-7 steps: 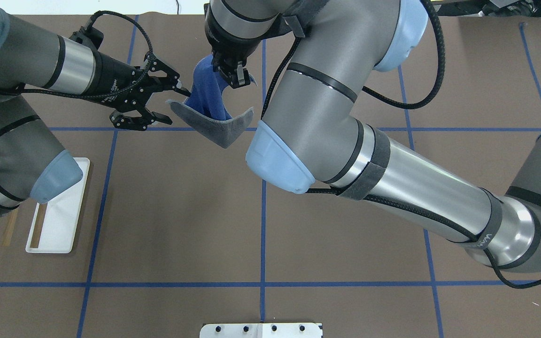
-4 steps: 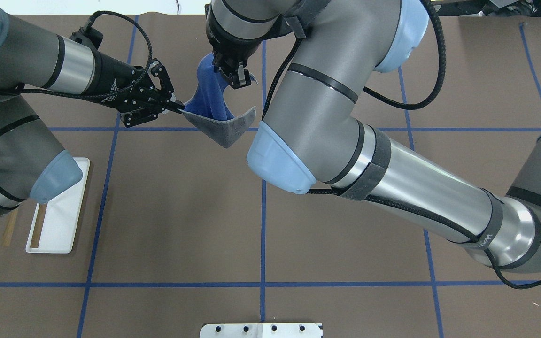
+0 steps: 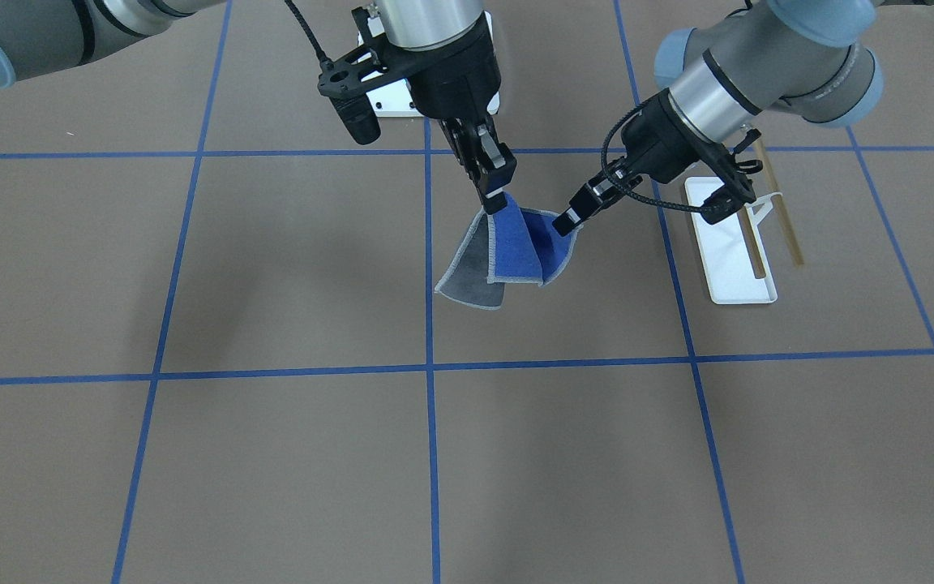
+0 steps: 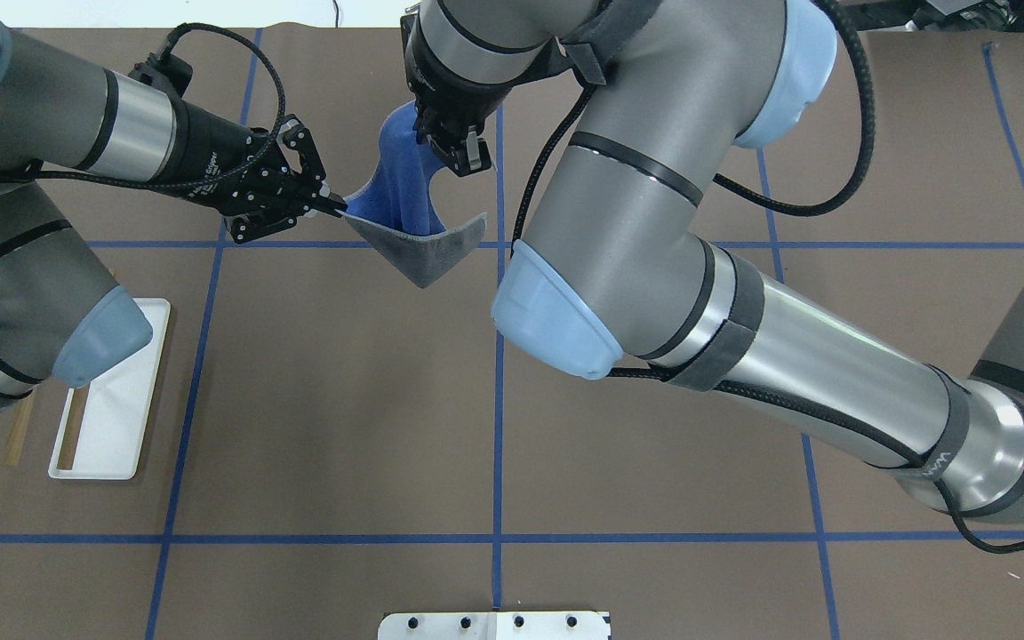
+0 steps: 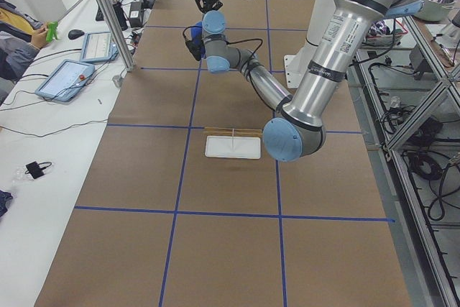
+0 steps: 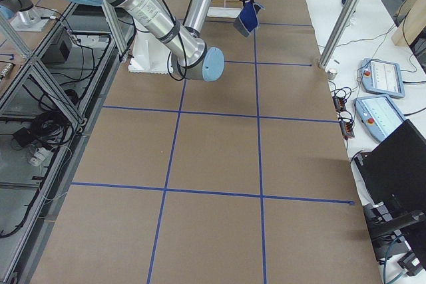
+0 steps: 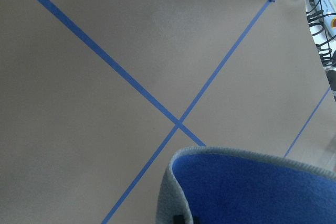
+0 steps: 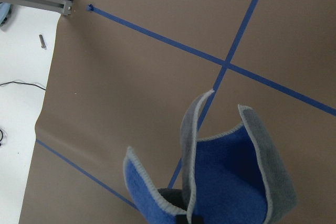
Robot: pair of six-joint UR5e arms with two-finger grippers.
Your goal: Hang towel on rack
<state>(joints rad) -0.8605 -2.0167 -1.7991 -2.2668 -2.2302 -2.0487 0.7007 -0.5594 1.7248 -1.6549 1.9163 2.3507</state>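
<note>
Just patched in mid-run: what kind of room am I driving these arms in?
Probably a robotics lab work cell, not a home: a brown table mat gridded with blue tape, touchscreen pendants on the white side bench, and an aluminium frame post at the edge.

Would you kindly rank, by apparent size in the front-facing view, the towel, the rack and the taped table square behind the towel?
1. The taped square: clearly largest.
2-3. The towel and the rack: about alike here; the towel is held off the table, nearer the camera, so I would not rank them.
</note>
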